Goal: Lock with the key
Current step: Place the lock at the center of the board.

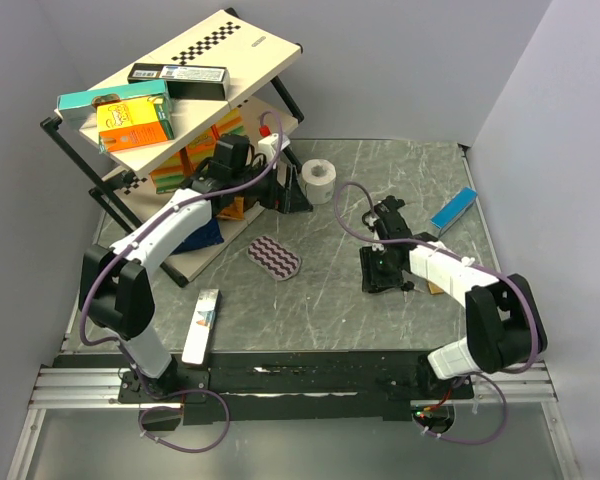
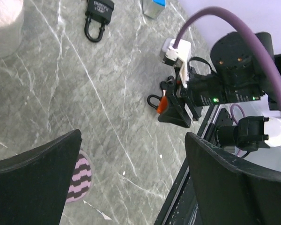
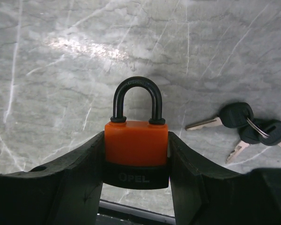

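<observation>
Orange padlock (image 3: 136,146) sitting pinched between right gripper (image 3: 136,161) jaws | keys (image 3: 243,123) lying just outside one jaw | left gripper (image 2: 132,138) jaws standing spread.

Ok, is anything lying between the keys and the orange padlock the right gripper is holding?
Nothing visible does. The keys lie on bare table just beside the orange padlock, apart from it. Only a finger of the right gripper, pressed against the lock body on that side, comes near the gap.

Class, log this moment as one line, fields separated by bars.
right tool: shut on orange padlock | left tool: open, empty | keys: on table beside padlock, not inserted
</observation>
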Robot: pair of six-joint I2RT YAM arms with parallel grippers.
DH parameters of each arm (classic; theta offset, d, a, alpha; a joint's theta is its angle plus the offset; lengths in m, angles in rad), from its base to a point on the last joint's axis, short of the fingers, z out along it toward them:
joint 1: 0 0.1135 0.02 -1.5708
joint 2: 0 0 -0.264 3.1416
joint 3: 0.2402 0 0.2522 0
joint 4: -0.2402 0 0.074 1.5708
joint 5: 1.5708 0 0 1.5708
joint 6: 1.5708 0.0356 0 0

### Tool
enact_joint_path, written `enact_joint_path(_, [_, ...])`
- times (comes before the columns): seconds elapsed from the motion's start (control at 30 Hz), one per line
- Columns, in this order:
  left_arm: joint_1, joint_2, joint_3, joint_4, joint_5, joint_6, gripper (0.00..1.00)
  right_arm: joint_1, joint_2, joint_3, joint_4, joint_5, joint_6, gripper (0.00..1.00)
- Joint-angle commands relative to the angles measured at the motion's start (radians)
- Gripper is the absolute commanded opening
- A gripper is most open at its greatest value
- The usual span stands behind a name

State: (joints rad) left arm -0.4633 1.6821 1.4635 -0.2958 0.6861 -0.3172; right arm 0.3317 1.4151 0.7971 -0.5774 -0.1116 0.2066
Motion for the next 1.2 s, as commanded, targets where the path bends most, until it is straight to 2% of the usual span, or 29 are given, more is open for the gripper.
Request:
enact_joint_path(0.0, [0.002, -0.047, -0.023, 0.037, 0.018, -0.011, 0.96, -0.008, 0.036, 0.002, 0.039, 0.013, 0.033, 0.00])
enact_joint_path(0.13, [0.002, -0.053, -0.037, 0.038, 0.023, -0.011, 0.96, -0.008, 0.071, -0.004, 0.045, 0.006, 0.042, 0.30])
enact_joint_path(0.27, [0.003, -0.062, -0.048, 0.041, 0.026, -0.014, 0.96, -0.008, 0.102, 0.011, 0.027, 0.003, 0.050, 0.38])
enact_joint_path(0.4, [0.005, -0.070, -0.048, 0.032, 0.029, -0.011, 0.96, -0.008, 0.127, 0.019, 0.004, 0.009, 0.056, 0.60])
enact_joint_path(0.5, [0.006, -0.070, -0.045, 0.026, 0.035, -0.013, 0.96, -0.008, 0.130, 0.022, -0.001, 0.006, 0.063, 0.70])
enact_joint_path(0.77, [0.009, -0.096, -0.058, 0.030, 0.047, -0.011, 0.96, -0.010, 0.142, 0.063, -0.022, 0.009, 0.056, 0.75])
enact_joint_path(1.0, [0.012, -0.120, 0.004, -0.020, 0.056, 0.085, 0.96, -0.008, 0.001, 0.146, -0.019, 0.056, -0.015, 0.82])
enact_joint_path(1.03, [0.015, -0.125, 0.018, -0.026, 0.044, 0.102, 0.96, -0.010, -0.025, 0.165, 0.005, 0.070, -0.032, 0.84])
enact_joint_path(1.1, [0.034, -0.147, 0.046, -0.017, 0.021, 0.125, 0.96, -0.016, -0.091, 0.180, 0.054, 0.110, -0.076, 0.98])
enact_joint_path(1.17, [0.055, -0.169, 0.061, 0.012, 0.010, 0.125, 0.96, -0.029, -0.125, 0.209, 0.144, 0.142, -0.145, 1.00])
